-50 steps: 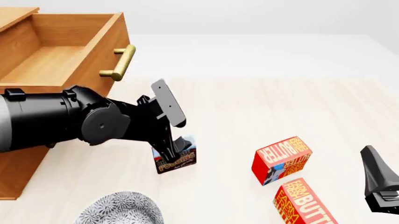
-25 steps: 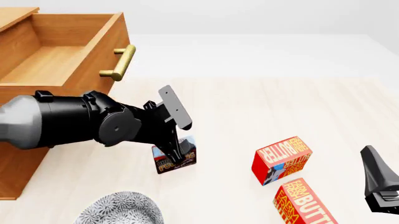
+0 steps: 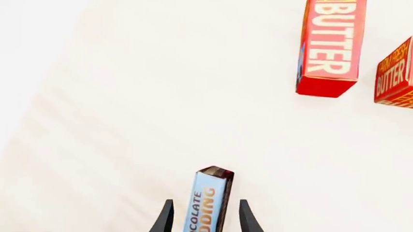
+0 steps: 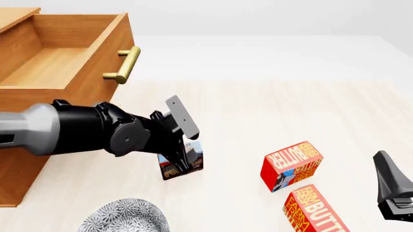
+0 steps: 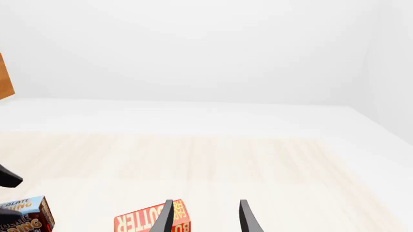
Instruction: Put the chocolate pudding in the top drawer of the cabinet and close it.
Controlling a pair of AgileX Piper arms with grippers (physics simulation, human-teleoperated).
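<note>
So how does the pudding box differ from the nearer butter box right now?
The pudding box is small and thin, pale blue over dark brown; the butter box is bigger, thicker and red-orange. The pudding box sits between the left gripper's fingers; the butter box stands free, no gripper on it. Both stand on the table, lettered on their faces.

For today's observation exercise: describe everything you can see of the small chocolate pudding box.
The thin chocolate pudding box stands upright on edge on the pale wooden table, left of two red butter boxes. It has a pale blue face lettered in dark and orange, with dark brown end and side. The left gripper straddles it, one black finger on each broad face; contact is unclear.
</note>
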